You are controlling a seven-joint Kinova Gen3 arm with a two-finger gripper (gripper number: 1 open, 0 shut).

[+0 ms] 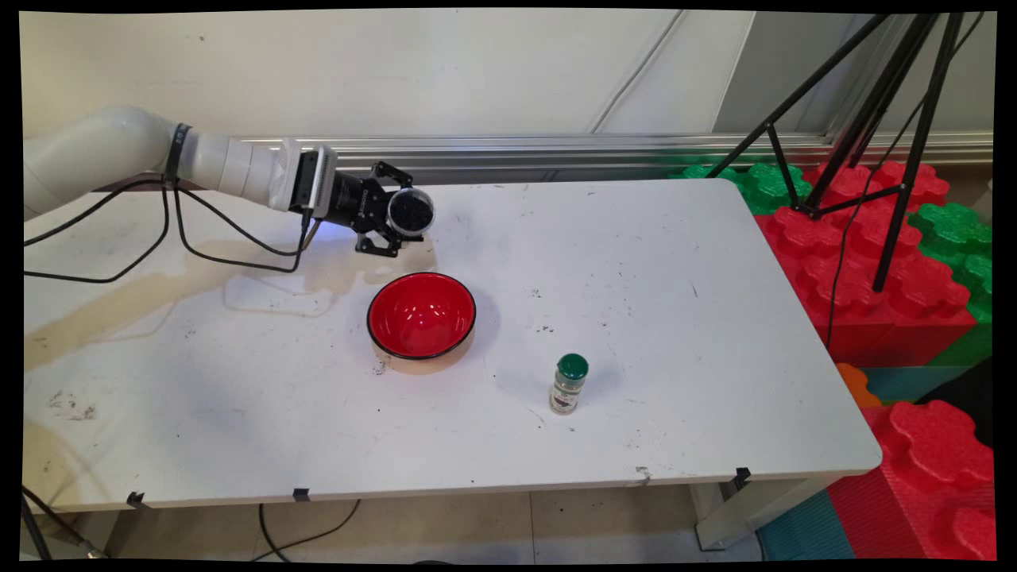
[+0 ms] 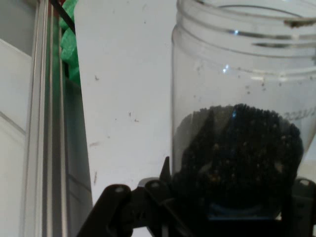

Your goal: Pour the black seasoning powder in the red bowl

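Gripping a clear lidless jar (image 2: 242, 123) of dark granules, the gripper (image 1: 395, 213) has its jaws closed on the jar's base, just behind the red bowl (image 1: 421, 315) and above the tabletop (image 1: 675, 318). The jar looks roughly upright, so the granules stay inside it. The green-capped spice bottle (image 1: 569, 385) stands well right of the bowl.
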